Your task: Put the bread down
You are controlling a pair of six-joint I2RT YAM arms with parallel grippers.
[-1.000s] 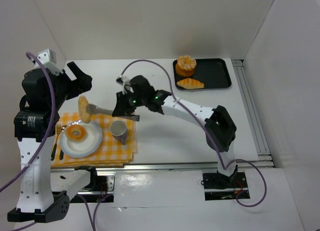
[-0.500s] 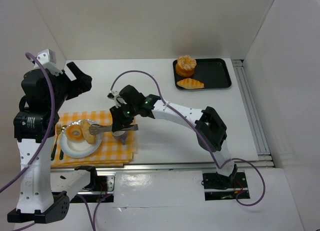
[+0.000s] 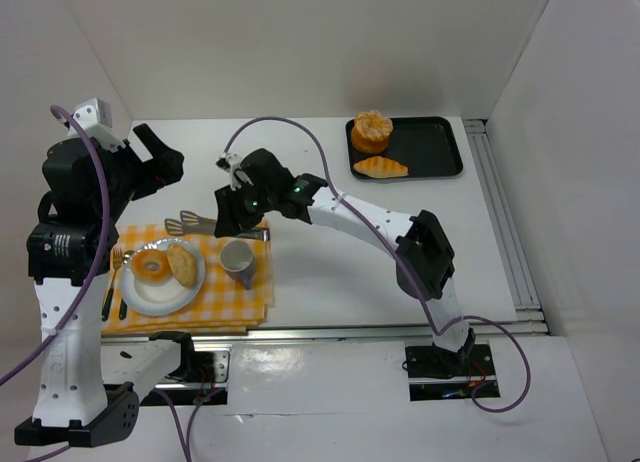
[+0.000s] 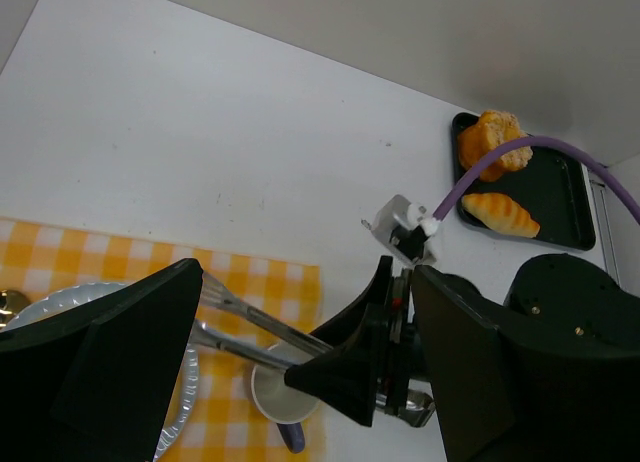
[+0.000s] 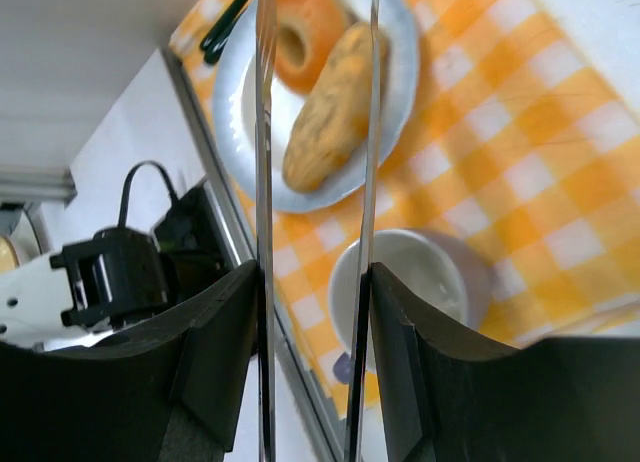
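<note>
The bread (image 3: pixel 181 263) is golden-brown, the plate (image 3: pixel 140 296) white, the cloth (image 3: pixel 245 300) yellow-and-white checked, the tray (image 3: pixel 435 147) black.

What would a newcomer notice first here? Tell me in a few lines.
The right arm's fingers clamp metal tongs, empty, at the far edge of the yellow checked cloth. On that cloth, a bread roll lies beside a doughnut on the white plate. At the far right, a black tray carries a croissant and a round orange pastry.
</note>
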